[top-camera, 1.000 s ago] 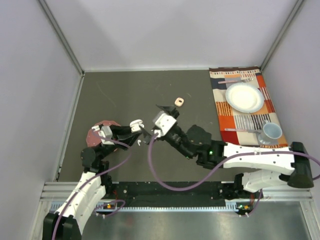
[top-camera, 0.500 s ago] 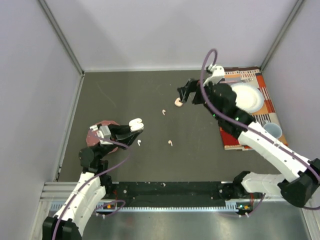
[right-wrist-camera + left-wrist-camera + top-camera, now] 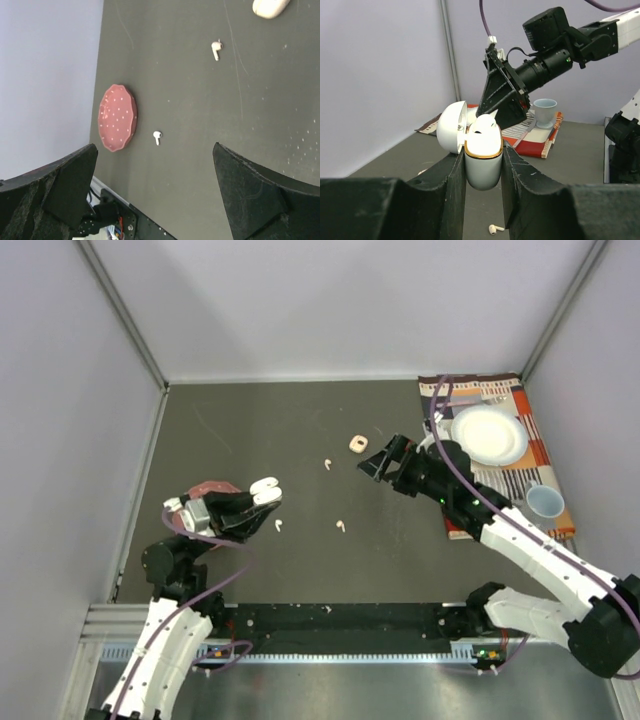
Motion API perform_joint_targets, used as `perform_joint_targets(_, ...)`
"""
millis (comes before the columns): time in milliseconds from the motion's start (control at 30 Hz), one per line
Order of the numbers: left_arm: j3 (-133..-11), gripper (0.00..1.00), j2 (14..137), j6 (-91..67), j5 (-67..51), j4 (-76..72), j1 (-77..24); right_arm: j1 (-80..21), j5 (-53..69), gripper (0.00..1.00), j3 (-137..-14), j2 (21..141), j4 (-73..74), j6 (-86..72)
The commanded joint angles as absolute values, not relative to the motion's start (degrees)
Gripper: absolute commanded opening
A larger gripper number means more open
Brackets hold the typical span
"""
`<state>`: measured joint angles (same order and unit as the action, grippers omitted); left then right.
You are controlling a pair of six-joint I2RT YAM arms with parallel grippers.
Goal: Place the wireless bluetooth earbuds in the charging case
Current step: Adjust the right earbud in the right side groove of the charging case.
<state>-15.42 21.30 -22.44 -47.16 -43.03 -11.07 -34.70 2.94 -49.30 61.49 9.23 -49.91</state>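
Note:
My left gripper (image 3: 260,497) is shut on a white charging case (image 3: 265,487) with a gold rim, held above the table at the left. In the left wrist view the case (image 3: 483,160) sits upright between the fingers with its lid (image 3: 451,127) swung open. On the dark table lie a white earbud (image 3: 279,525) and two pale peach earbuds (image 3: 343,527) (image 3: 327,463). A peach case (image 3: 357,444) lies further back. My right gripper (image 3: 379,458) hangs open and empty just right of that case. The right wrist view shows one white earbud (image 3: 157,137) and a pale one (image 3: 216,49).
A pink dotted plate (image 3: 117,117) lies at the left, under my left arm in the top view. A striped placemat (image 3: 490,485) at the right carries a white plate (image 3: 489,434), a blue cup (image 3: 545,502) and cutlery. Grey walls close in three sides.
My right arm has pulled away from beside the left gripper and now hangs near the peach case. The left gripper keeps its hold on the white case and has risen slightly.

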Motion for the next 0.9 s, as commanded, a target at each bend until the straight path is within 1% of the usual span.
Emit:
perform_joint_targets(0,-18.19,0.0,21.27,-20.57,-47.29,-40.08,-11.25,-34.89,1.77,0.99,-46.57,60.63,3.74,-53.09)
perform_joint_targets(67,-18.46,0.0,22.84,-20.83,-46.58,-40.6,-11.16,-36.21,0.18,0.99,-49.72,64.4,9.74,-50.73)
perform_joint_targets(100,-18.46,0.0,23.55,-21.27,-46.32,-41.04,-11.08,-36.91,0.18,0.99,-50.44,65.47,10.19,-50.1)
perform_joint_targets(200,-17.67,0.0,25.57,-22.06,-45.62,-44.82,-9.85,-42.87,-6.67,0.98,-52.55,69.07,11.16,-49.04)
perform_joint_targets(233,-17.58,0.0,25.75,-21.8,-44.4,-45.0,-9.41,-44.2,-8.16,0.95,-53.34,70.21,11.25,-48.78)
perform_joint_targets(267,-17.14,0.0,25.58,-21.71,-43.69,-44.91,-7.93,-46.65,-10.17,0.95,-55.09,71.36,11.77,-48.34)
perform_joint_targets(400,-16.17,0.0,24.52,-23.03,-42.63,-47.02,-2.82,-51.14,-13.53,0.93,-60.46,80.65,13.01,-47.73)
perform_joint_targets(533,-16.0,0.0,26.8,-25.66,-43.42,-50.18,5.52,-55.1,-15.9,0.9,-66.08,88.05,13.62,-49.74)
perform_joint_targets(700,-15.12,0.0,29.26,-24.34,-37.98,-50.88,9.75,-58.79,-18.89,0.85,-70.66,94.65,14.24,-50.01)
perform_joint_targets(867,-12.22,0.0,31.1,-28.9,-38.05,-56.15,14.93,-60.99,-21.96,0.79,-76.28,100.89,16.26,-48.78)
